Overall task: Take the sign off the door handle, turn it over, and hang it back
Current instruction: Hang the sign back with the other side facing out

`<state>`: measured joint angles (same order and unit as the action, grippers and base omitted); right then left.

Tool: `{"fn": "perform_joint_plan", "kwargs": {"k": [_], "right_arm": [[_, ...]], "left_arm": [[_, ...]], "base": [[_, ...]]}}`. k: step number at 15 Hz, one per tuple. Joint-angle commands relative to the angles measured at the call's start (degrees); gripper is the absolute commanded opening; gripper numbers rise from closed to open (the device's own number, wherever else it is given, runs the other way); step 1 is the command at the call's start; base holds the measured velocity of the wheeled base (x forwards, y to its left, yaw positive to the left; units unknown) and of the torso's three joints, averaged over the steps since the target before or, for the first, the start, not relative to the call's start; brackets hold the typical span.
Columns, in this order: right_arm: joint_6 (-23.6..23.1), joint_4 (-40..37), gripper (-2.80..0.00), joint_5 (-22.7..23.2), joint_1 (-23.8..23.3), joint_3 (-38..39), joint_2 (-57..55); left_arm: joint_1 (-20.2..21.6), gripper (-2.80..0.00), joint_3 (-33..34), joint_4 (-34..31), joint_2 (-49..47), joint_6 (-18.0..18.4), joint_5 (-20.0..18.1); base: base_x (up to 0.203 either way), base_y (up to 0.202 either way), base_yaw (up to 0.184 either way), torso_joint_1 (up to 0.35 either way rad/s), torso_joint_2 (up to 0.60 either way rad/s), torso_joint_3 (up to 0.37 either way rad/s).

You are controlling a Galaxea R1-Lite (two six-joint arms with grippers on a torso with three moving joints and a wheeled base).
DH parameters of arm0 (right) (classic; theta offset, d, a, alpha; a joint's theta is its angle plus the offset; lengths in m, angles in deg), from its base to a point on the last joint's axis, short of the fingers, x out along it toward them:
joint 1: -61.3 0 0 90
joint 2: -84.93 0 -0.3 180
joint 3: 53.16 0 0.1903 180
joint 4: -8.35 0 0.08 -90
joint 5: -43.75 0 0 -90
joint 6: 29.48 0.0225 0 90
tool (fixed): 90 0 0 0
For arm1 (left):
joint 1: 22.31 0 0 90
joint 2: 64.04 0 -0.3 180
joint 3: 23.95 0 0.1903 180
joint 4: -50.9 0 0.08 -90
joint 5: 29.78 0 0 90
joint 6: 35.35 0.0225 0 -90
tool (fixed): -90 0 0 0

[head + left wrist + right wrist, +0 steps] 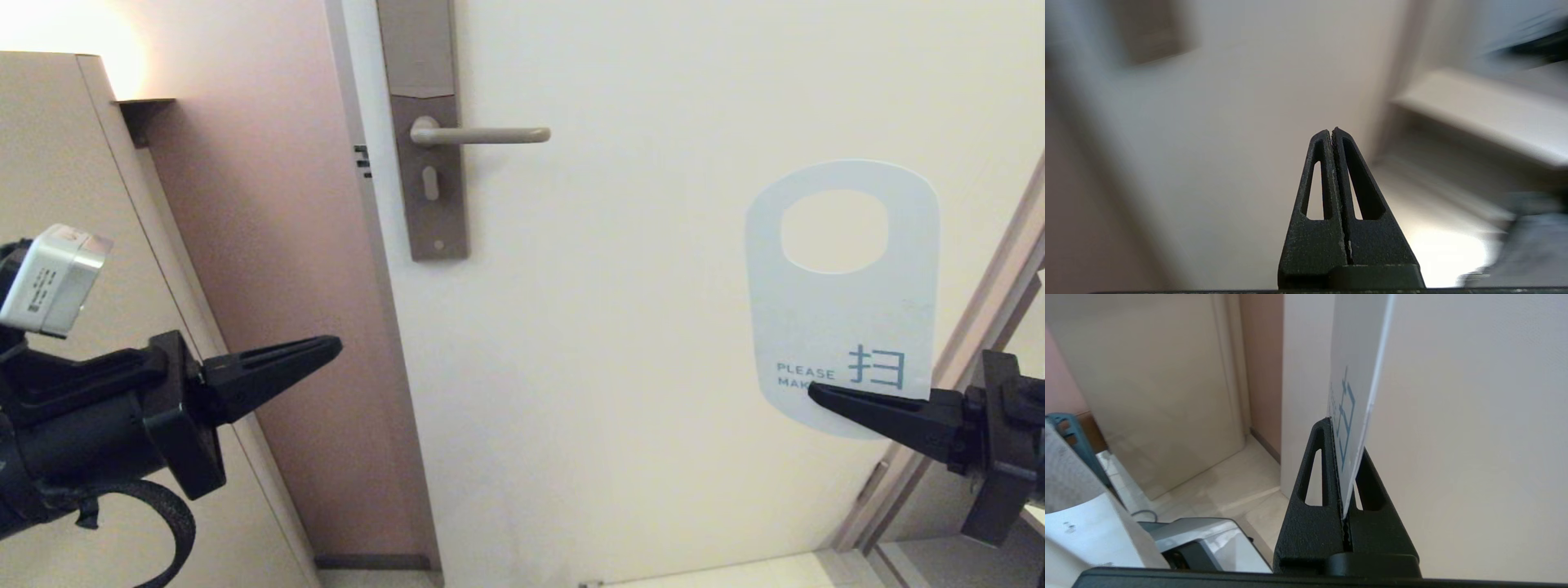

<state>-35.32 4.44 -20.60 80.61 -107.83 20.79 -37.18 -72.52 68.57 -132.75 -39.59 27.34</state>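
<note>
Sign: the sign (841,327) is off the lever, held up in front of the door at the right of the head view, upright, oval hole at the top, pale face toward the camera with "PLEASE MAK…" and a blue character readable near its lower end.
Right gripper: the right gripper (816,394) comes in from the lower right edge of the head view and is clamped on the sign's bottom edge; in the right wrist view the card (1357,396) stands edge-on, pinched between the two black fingers (1314,477).
Left gripper: the left gripper (333,347) sits at the left of the head view, pointing right toward the door frame, fingers pressed together with nothing between them; the left wrist view shows the two tips (1331,132) meeting, the background a blur.
Door handle: the door handle (490,135) is in the upper middle of the head view, level, bare, on its tall plate (429,163) with a keyhole below the lever.
Gap: sign and handle are well apart, the sign lower and further right.
Door: the door (612,367) fills the middle of the frame, cream coloured.
</note>
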Motion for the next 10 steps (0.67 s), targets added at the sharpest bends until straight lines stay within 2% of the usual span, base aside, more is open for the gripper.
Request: {"fn": "perform_joint_plan", "kwargs": {"k": [1,2,5,7,8,10], "right_arm": [[0.0,0.2,-2.8,-0.2,0.0,-0.1,-0.2],[0.0,0.8,-2.8,-0.5,-0.1,0.0,-0.2],[0.0,1.3,-2.8,-1.6,-0.2,0.7,-0.3],[0.0,1.3,-2.8,-1.8,-0.2,0.9,-0.3],[0.1,1.3,-2.8,-1.7,-0.2,0.9,-0.3],[0.1,1.3,-2.8,-1.7,-0.2,1.3,-0.2]], "left_arm": [[1.7,-2.8,1.5,-1.1,3.8,2.8,3.8],[2.3,-2.8,2.6,-1.2,4.6,3.8,7.5],[2.9,-2.8,8.7,-1.3,8.7,6.2,22.0],[3.0,-2.8,14.0,-1.3,12.7,7.5,29.3],[3.2,-2.8,16.1,-1.4,14.8,7.7,31.3],[4.2,-2.8,20.6,-1.4,19.1,7.3,32.6]], "base": [[0.0,0.0,0.0,0.0,0.0,0.0],[0.0,0.0,0.0,0.0,0.0,0.0],[0.0,0.0,0.0,0.0,0.0,0.0],[0.0,0.0,0.0,0.0,0.0,0.0],[0.0,0.0,0.0,0.0,0.0,0.0],[0.0,0.0,0.0,0.0,0.0,0.0]]}}
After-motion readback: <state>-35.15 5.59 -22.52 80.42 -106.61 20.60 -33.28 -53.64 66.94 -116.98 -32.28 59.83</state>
